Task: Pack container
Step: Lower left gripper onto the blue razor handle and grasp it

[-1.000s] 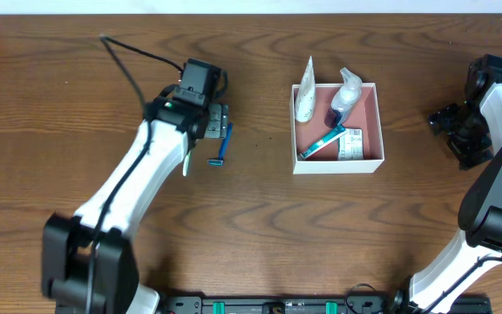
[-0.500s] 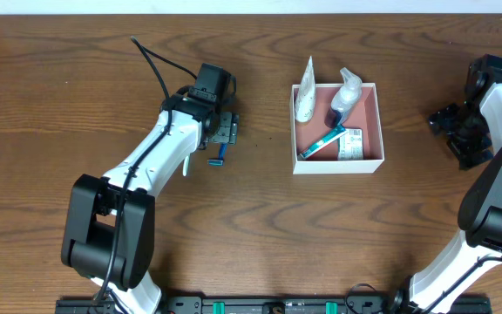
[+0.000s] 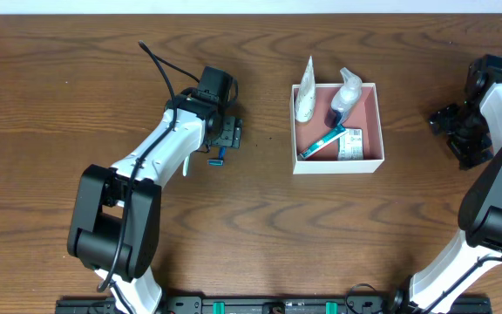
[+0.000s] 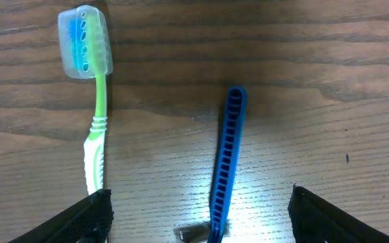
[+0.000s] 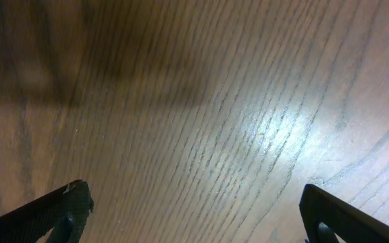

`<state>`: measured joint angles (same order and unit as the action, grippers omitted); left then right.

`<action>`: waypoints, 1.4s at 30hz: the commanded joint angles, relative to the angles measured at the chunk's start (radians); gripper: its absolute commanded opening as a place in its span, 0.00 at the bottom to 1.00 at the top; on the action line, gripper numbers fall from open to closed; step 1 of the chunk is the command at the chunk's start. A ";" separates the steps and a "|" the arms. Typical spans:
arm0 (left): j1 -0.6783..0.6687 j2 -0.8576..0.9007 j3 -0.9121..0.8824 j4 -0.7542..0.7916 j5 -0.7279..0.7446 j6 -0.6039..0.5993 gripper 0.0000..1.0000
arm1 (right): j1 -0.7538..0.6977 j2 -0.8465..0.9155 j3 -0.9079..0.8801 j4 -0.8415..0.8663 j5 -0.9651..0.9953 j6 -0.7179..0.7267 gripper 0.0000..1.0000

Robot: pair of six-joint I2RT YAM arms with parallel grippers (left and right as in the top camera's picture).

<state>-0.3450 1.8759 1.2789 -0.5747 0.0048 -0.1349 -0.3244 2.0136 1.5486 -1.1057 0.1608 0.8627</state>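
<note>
The container (image 3: 338, 166), a shallow white box with a pink inside, stands right of centre. It holds a white tube (image 3: 304, 100), a pump bottle (image 3: 345, 94), a teal toothbrush (image 3: 322, 142) and a small packet (image 3: 351, 144). My left gripper (image 3: 227, 135) hovers open to the left of it, low over a blue razor (image 3: 219, 155). In the left wrist view the razor (image 4: 227, 155) lies between the wide-spread fingers (image 4: 80, 223). A green-handled toothbrush (image 4: 94, 135) with a clear cap lies by the left finger. My right gripper (image 3: 450, 129) is open at the far right, with only bare wood (image 5: 194, 101) below it.
The left arm's black cable (image 3: 168, 74) loops over the table behind the arm. The green toothbrush (image 3: 185, 166) pokes out beside the left forearm. The right arm's base stands at the lower right (image 3: 486, 218).
My left arm has swung right and turned, bringing its gripper over the razor's handle. The jaws stayed wide. The right arm has not moved.
</note>
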 commanded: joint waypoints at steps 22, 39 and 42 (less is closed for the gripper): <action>-0.001 0.068 -0.005 0.002 0.014 -0.027 0.84 | -0.003 -0.016 -0.001 0.000 0.011 0.016 0.99; -0.005 0.068 -0.012 0.005 0.046 -0.015 0.84 | -0.003 -0.016 -0.001 0.000 0.011 0.016 0.99; -0.005 0.068 -0.015 0.008 0.046 -0.015 0.84 | -0.003 -0.016 -0.001 0.000 0.011 0.016 0.99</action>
<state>-0.3489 1.9312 1.2785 -0.5713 0.0463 -0.1562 -0.3244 2.0136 1.5482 -1.1057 0.1608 0.8627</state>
